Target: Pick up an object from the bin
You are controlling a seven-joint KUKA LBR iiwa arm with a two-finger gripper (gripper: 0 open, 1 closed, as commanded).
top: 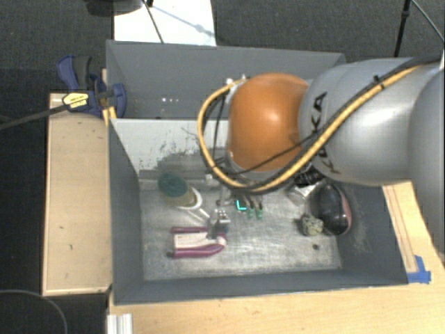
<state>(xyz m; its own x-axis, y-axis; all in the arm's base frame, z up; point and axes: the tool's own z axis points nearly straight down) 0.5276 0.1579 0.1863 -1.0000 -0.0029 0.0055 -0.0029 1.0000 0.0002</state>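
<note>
Grey sheet metal makes the bin (132,207): smooth sloped walls, and a flat floor scuffed and scratched pale. Dark, finely textured ground (42,40) lies around it.

My arm (375,131) comes in from the camera view's right, silver and rounded. It has a glossy orange cover (268,120) at the wrist and yellow and black cables (202,127) looped about it. My gripper (221,223) hangs low over the middle of the floor, at the right end of a purple and white object (197,243). That object is long and flattish, lying near the front wall. Whether I touch it, and whether my gripper is apart or together, I cannot tell.

Behind it to the left lie a round teal disc (170,184) and a pale ring (188,200) just beside it. Well to the right sit a dark glossy oval thing (334,209) and a small grey lump (311,225).
</note>
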